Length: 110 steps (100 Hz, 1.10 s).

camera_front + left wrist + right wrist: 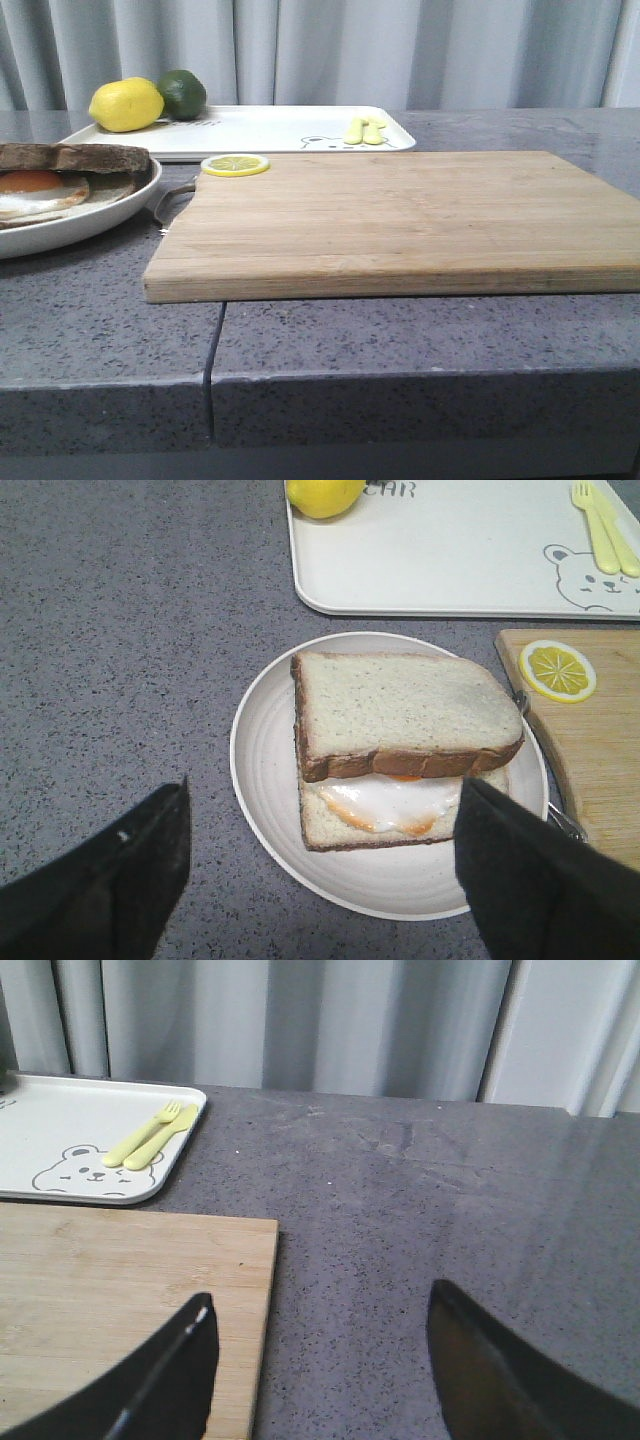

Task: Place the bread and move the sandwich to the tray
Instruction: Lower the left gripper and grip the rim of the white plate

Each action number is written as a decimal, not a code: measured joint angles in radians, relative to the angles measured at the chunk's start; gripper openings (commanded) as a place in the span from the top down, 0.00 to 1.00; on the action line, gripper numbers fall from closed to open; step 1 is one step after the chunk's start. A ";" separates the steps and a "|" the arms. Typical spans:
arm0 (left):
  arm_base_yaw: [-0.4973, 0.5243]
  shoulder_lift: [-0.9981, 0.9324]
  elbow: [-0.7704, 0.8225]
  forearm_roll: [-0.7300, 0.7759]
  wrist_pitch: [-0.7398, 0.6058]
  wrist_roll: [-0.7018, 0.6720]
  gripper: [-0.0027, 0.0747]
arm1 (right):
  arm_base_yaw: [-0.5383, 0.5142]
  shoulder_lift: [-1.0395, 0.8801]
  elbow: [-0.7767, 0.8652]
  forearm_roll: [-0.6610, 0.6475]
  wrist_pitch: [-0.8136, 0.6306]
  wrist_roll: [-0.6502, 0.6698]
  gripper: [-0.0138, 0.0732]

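The sandwich lies on a round white plate at the table's left; it also shows in the front view. The top bread rests on the fried egg, shifted toward the tray, so the egg's near edge and the lower slice show. The white tray with a bear drawing lies just beyond the plate and also shows in the front view. My left gripper is open and empty above the plate's near side. My right gripper is open and empty over the cutting board's right edge.
A wooden cutting board fills the middle of the table, with a lemon slice on its far left corner. A lemon, a lime and yellow cutlery lie on the tray. Curtains hang behind the table.
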 measured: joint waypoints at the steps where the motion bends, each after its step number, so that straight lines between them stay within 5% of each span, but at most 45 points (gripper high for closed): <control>1: 0.000 0.000 0.000 0.000 0.000 0.000 0.30 | 0.000 0.000 0.000 0.000 0.000 0.000 0.32; 50: 0.000 0.010 0.000 0.000 -0.054 0.000 0.30 | 0.000 0.000 0.000 0.000 -0.005 0.000 0.32; 75: 0.026 0.054 0.000 0.000 -0.058 -0.081 0.51 | 0.000 0.000 0.000 0.000 -0.005 0.001 0.32; 110: 0.052 0.333 -0.070 0.000 -0.025 -0.097 0.51 | 0.000 0.000 0.000 0.000 -0.007 0.001 0.32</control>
